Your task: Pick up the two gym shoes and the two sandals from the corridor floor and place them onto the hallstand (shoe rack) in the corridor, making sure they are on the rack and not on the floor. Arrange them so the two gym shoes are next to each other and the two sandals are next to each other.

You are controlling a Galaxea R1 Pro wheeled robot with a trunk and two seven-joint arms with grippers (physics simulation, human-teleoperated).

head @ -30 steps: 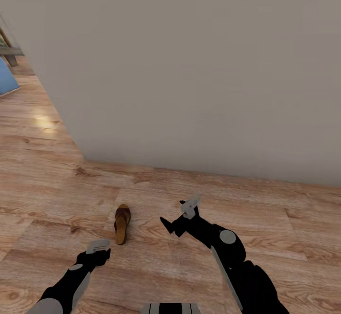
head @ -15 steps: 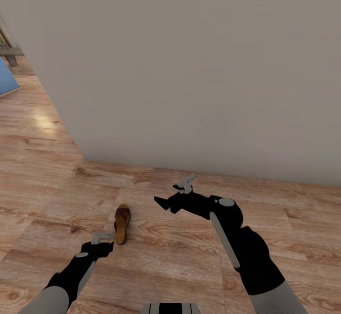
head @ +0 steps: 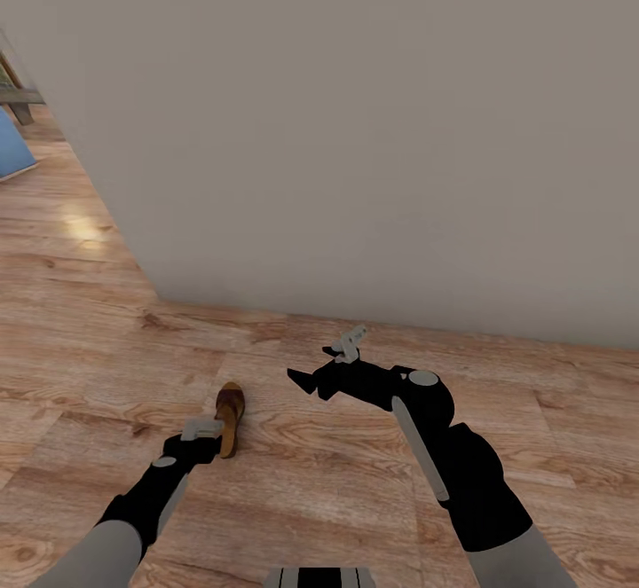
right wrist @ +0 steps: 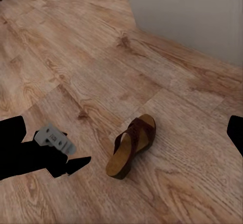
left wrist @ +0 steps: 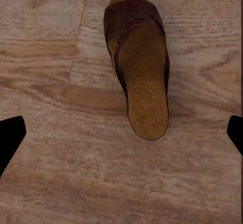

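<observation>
One sandal [left wrist: 136, 64] as landmark. Left gripper [head: 202, 433] fingers spread wide; wrist view shows sandal lying between dark fingertips [left wrist: 10, 135], heel nearer camera, no contact yet. Sandal flat on corridor floor [head: 106, 366], near grey wall [head: 355, 127]. Step in hand, by judgement: approach for first pickup. Next move calls for lowering, straddling sole across its width, then closing. Left forearm reaches forward low toward sandal heel. Right gripper [head: 328, 366] parted, empty, raised well to sandal's right, elbow bent.
</observation>
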